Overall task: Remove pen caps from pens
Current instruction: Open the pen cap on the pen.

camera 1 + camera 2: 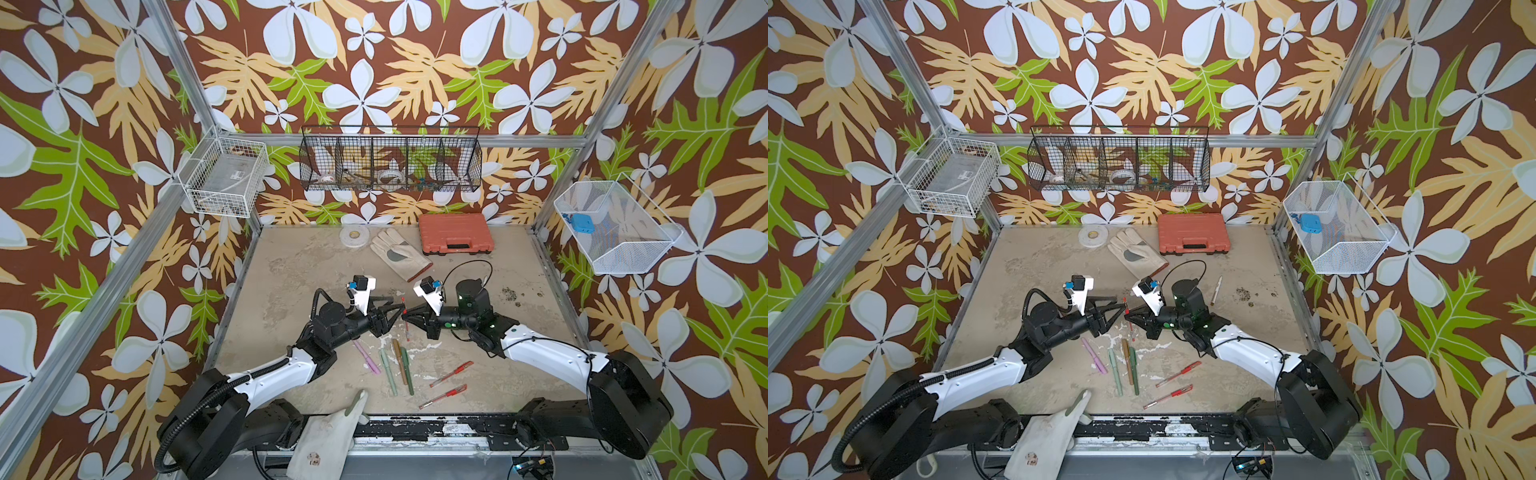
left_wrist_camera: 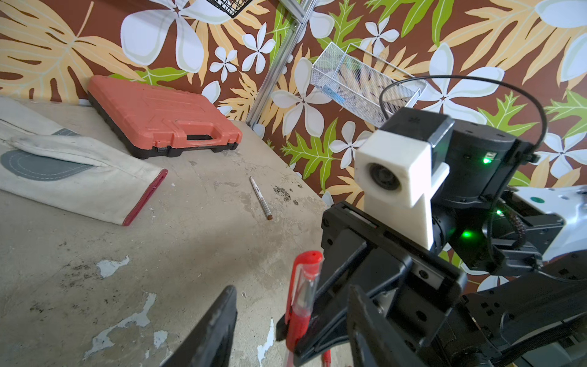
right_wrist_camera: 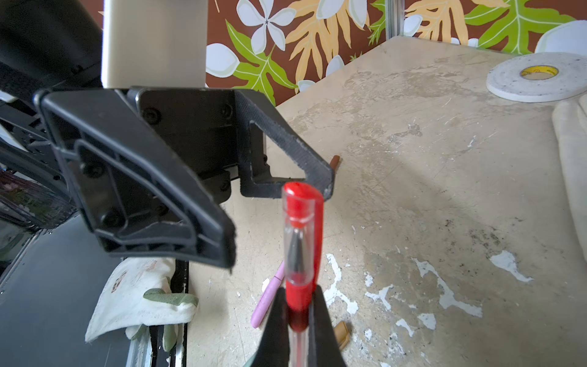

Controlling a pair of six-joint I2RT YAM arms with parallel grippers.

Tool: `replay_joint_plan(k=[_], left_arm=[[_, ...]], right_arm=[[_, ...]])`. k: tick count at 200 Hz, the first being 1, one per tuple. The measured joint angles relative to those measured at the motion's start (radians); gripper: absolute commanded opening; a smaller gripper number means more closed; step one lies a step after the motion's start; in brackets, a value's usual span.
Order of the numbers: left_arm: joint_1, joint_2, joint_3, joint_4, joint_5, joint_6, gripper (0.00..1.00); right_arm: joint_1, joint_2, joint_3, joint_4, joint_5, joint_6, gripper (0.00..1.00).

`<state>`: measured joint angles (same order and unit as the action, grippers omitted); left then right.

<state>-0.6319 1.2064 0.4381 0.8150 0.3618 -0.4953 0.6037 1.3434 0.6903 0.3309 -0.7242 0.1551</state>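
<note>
My right gripper (image 3: 298, 327) is shut on a clear-barrelled red gel pen (image 1: 405, 328) just below its cap and holds it upright over the middle of the table. Its red pen cap (image 3: 301, 222) points up. My left gripper (image 2: 295, 324) is open, with one finger on each side of that red cap (image 2: 303, 286) and a gap still showing. On the table in front lie a pink pen (image 1: 367, 357), a pale green pen (image 1: 388, 372), a brown pen (image 1: 400, 357), a dark green pen (image 1: 407, 372) and two capped red gel pens (image 1: 451, 374) (image 1: 442, 396). A white marker (image 1: 1216, 290) lies behind the right arm.
An orange tool case (image 1: 456, 233), a work glove (image 1: 399, 253) and a roll of white tape (image 1: 354, 237) sit along the back of the table. A second glove (image 1: 328, 432) hangs over the front edge. Wire baskets (image 1: 390, 164) hang on the walls.
</note>
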Motion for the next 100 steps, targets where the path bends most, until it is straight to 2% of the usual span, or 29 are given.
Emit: replay_joint_plan(k=[100], left_arm=[[0.0,0.025,0.0,0.013,0.036,0.0,0.44]], right_arm=[[0.012,0.003,0.004,0.004,-0.011,-0.01,0.01]])
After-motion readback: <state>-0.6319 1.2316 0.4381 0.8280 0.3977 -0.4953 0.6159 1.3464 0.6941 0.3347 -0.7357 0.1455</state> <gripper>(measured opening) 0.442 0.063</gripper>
